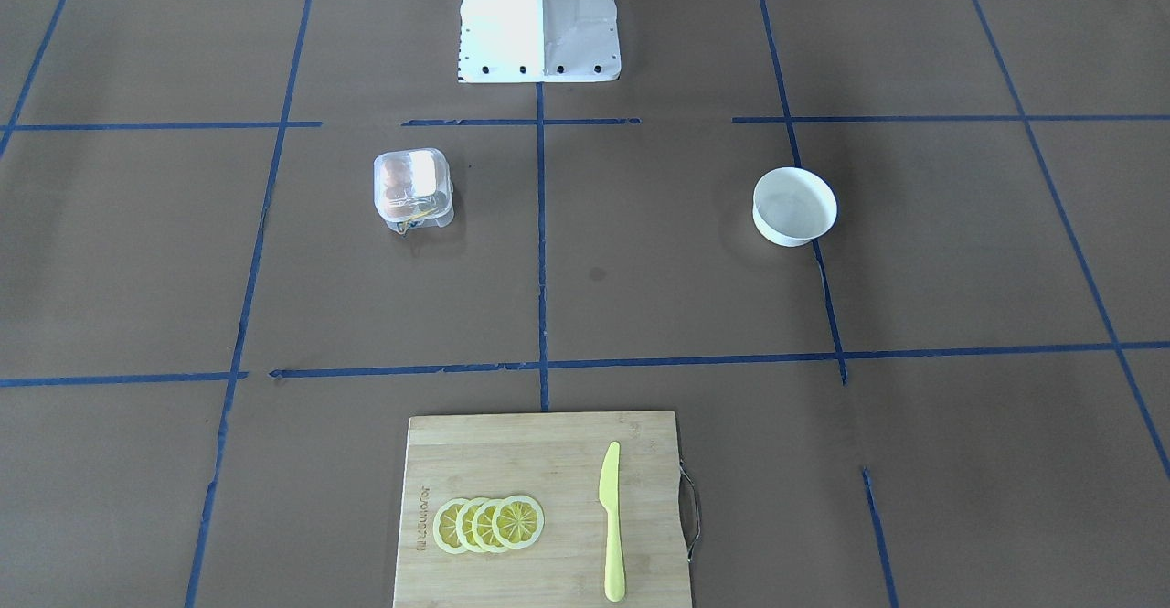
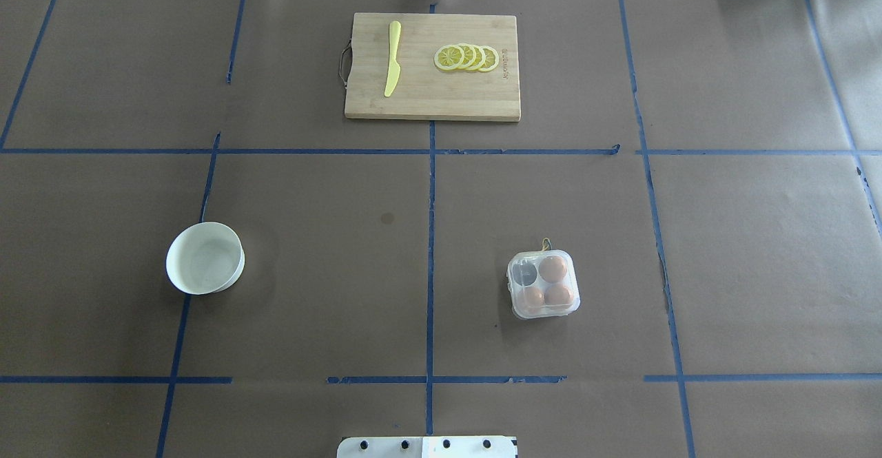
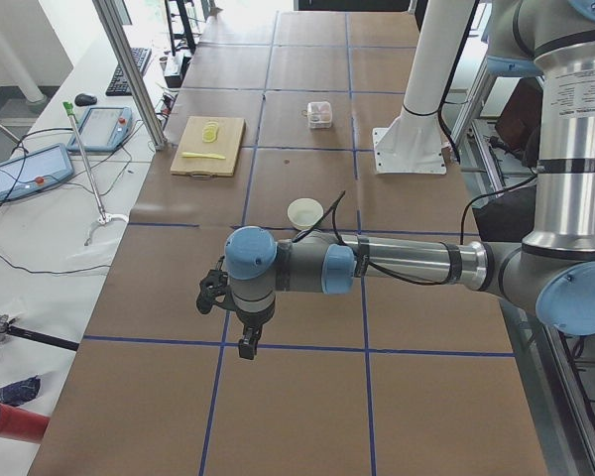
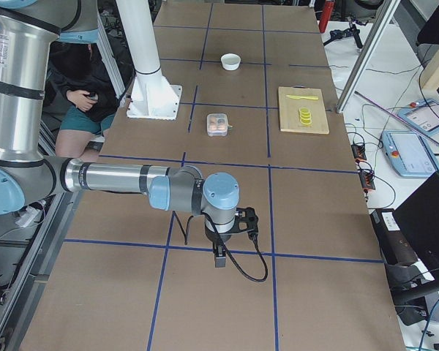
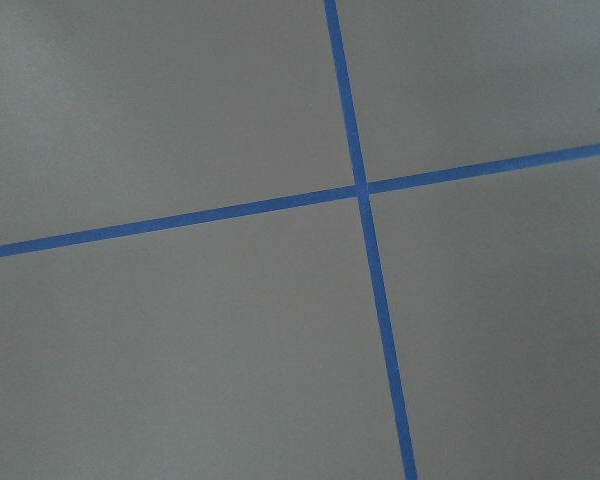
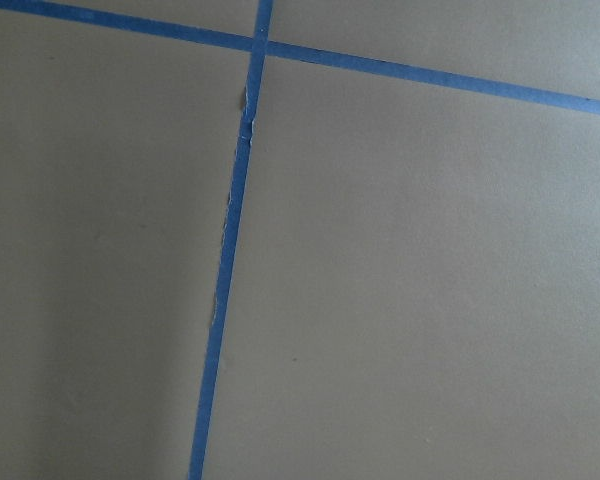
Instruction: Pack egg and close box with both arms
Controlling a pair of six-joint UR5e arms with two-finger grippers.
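Overhead looks forward and down from behind the base block (image 2: pixel 427 446). Front-facing looks steeply down from the opposite side, so both share the box (image 2: pixel 543 284), bowl (image 2: pixel 204 258) and cutting board (image 2: pixel 433 67), mirrored. Side views look along the worktop (image 3: pixel 297 397) from either end, farther back; wrist views sit close above it, showing crossed tape lines (image 5: pixel 360 190).

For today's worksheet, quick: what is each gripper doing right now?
Left gripper: cannot be told; seen only from the side.
Right gripper: cannot be told; seen only from the side.
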